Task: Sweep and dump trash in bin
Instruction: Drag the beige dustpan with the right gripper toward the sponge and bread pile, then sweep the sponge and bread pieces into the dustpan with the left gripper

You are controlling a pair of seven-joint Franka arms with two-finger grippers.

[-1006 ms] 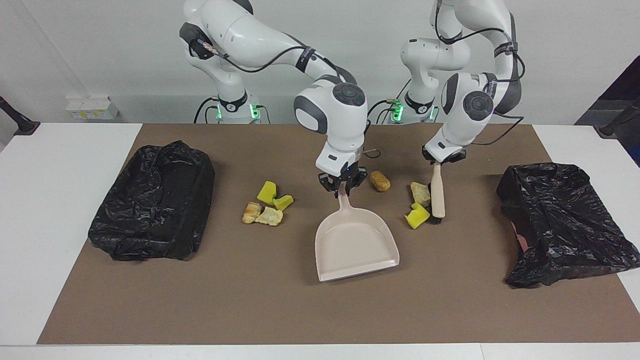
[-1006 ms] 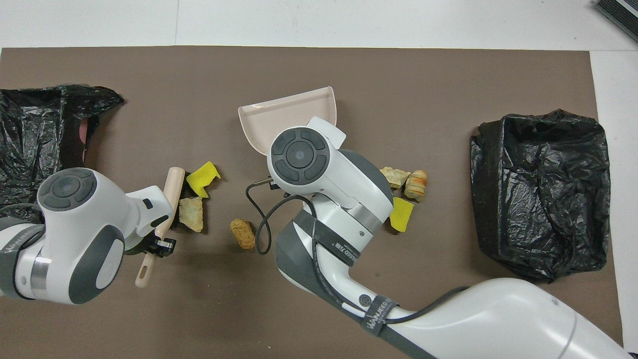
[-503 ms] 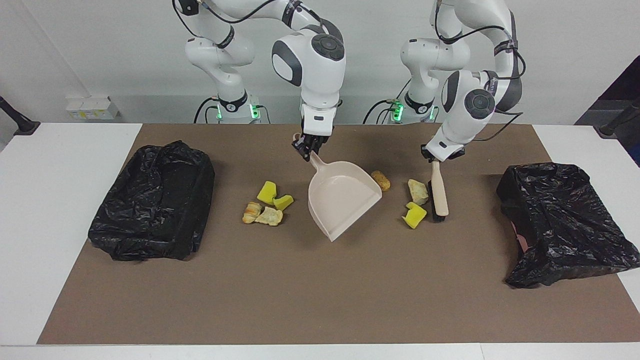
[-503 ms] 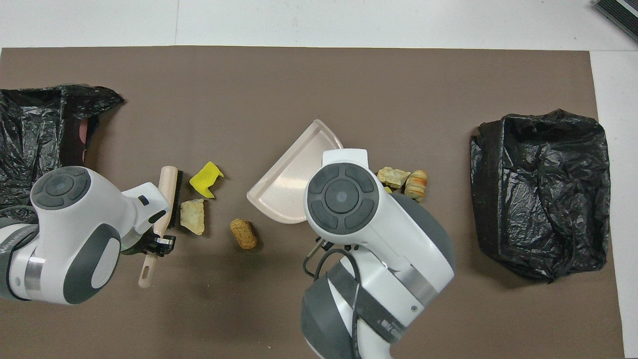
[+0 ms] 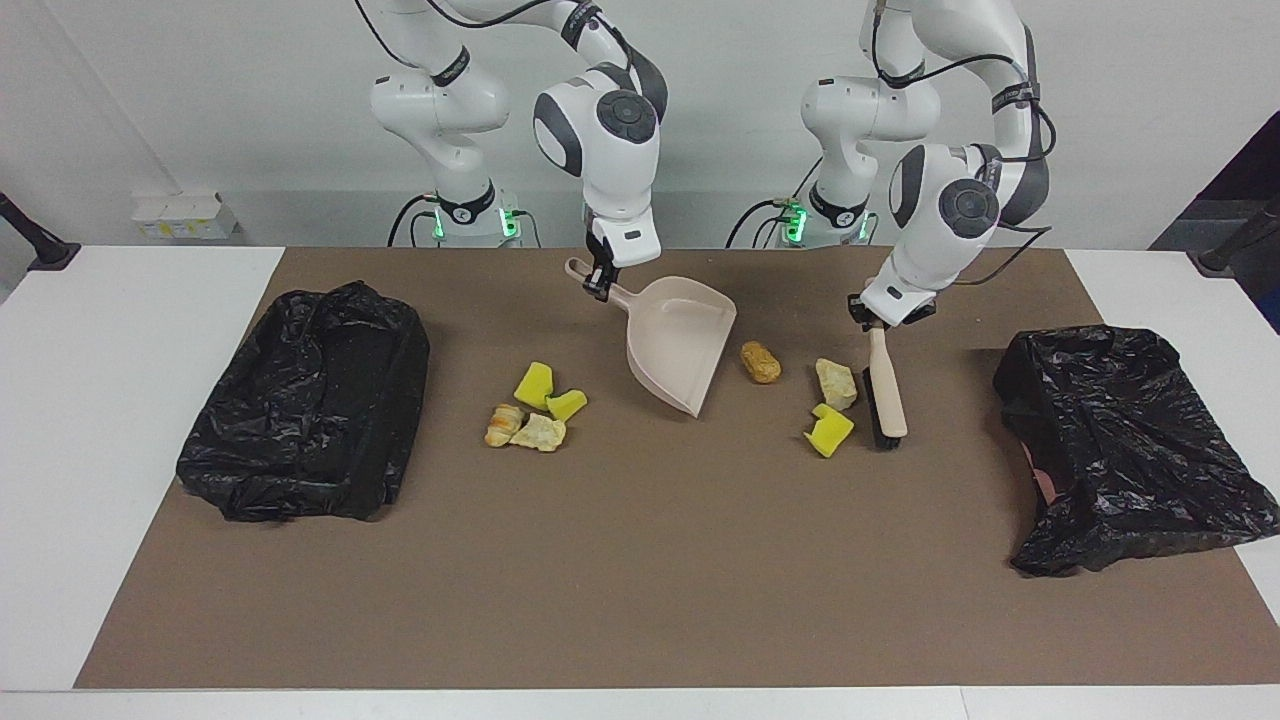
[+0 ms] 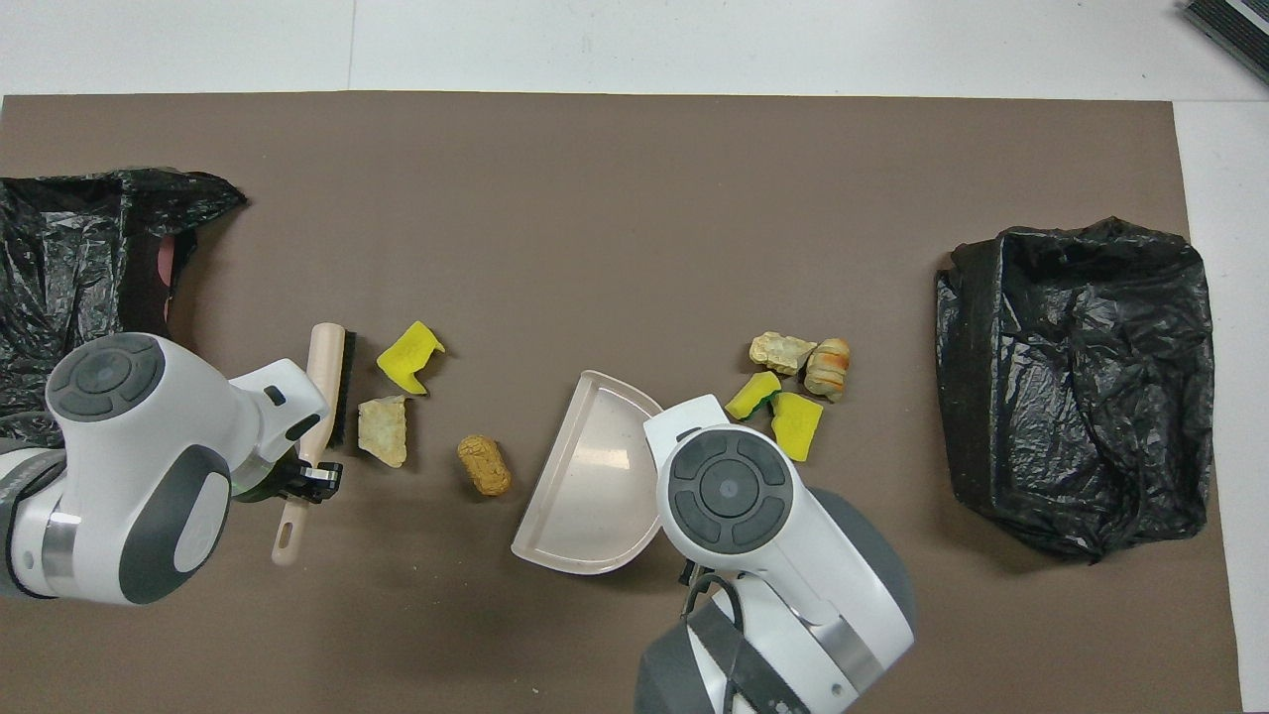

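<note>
On mat (image 5: 640,600), seven trash bits (image 5: 540,433), two bags (image 5: 305,400)

Smooth plastic dustpan (image 5: 678,340), crinkled glossy bin bags (image 5: 305,400), matt brown mat (image 5: 640,580).

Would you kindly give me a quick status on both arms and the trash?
Right gripper shut on dustpan, raised and tilted. Left gripper shut on brush, bristles down beside trash. Nothing swept yet; nothing blocking.

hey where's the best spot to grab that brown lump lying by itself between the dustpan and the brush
Probably across the narrow middle of the brown lump, coming straight down from above. It lies flat and oblong, apart from the dustpan and other scraps, so fingers have room on both long sides.
</note>
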